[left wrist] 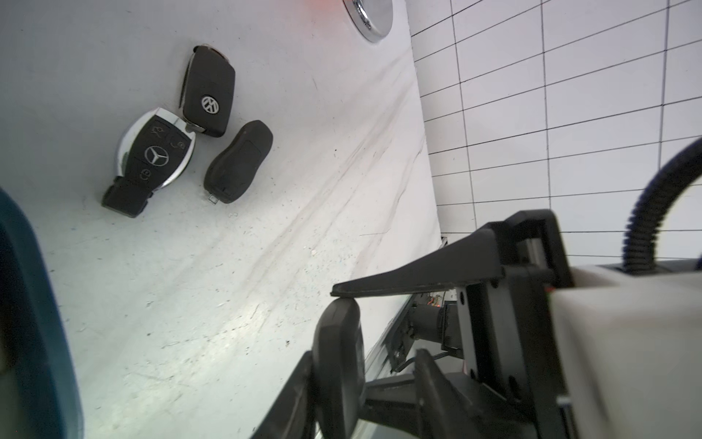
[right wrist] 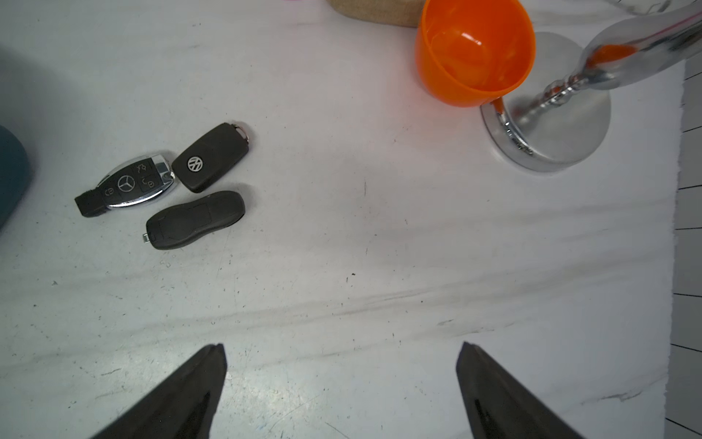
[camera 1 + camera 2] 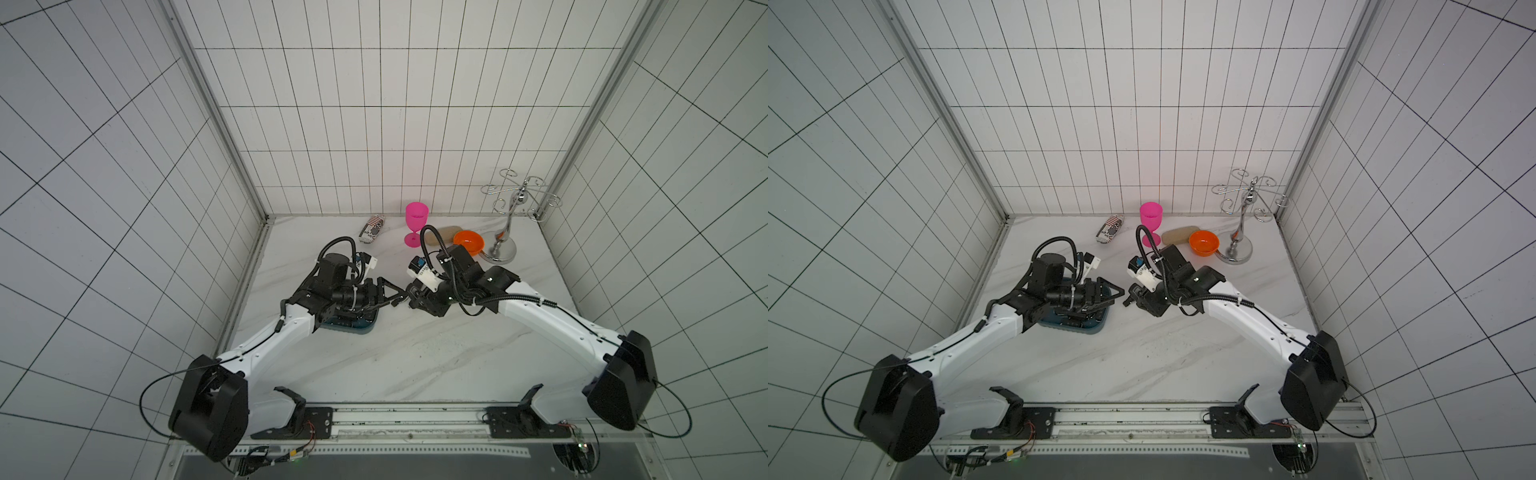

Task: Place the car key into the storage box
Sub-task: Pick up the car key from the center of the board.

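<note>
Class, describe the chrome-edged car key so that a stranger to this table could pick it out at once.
Start at the shallow dark teal plastic tub on the white marbled tabletop; three black car keys lie clustered close by it. Take the chrome-rimmed key nearest the tub. Only it has a bright silver edge and a three-pointed star; the round-badged flip key and the smooth plain fob lack both.

We see the left arm [image 3: 266, 344] and right arm [image 3: 550, 326] in white shells, with black joint housings [image 3: 210, 409], ribbed black cables [image 1: 645, 216] and tapered black fingers [image 2: 182, 395]
</note>
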Controlling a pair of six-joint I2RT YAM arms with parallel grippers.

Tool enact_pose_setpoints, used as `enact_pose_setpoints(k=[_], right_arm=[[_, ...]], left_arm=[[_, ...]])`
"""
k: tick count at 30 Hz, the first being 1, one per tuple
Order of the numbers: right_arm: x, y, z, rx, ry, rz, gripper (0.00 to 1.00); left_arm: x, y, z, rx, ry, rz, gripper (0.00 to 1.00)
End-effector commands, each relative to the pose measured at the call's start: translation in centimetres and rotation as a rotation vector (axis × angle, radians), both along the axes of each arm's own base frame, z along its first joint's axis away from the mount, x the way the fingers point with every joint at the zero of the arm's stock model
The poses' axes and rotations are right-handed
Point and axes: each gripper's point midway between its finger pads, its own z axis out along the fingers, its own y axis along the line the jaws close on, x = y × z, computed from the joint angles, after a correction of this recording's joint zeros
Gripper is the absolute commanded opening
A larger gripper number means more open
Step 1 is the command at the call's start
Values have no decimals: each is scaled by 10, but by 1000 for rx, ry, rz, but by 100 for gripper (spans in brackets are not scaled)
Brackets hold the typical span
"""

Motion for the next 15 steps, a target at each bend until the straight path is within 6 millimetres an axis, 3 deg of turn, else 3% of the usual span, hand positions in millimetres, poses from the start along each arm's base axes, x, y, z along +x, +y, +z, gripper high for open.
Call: enact_pose_setpoints(k=[1,5,8,10,12,15], right_arm=[[-4,17,5,33,3,6,0],[-7,28,2,23,5,28,0],[-7,37,-1,19,14,44,0],[-8,43,-1,22,16,55,0],[-8,50,-2,28,18,62,0],[-8,59,-3,38,22,69,0]], left_arm=[[5,-5,4,13,-35,1,82],[3,-8,1,35,-41,-6,80],[2,-10,-2,60,-46,-9,73],[2,-9,-7,89,-48,-8,64],[0,-10,-10,105,-55,-16,47],[-3,-10,-16,125,-48,-26,34]])
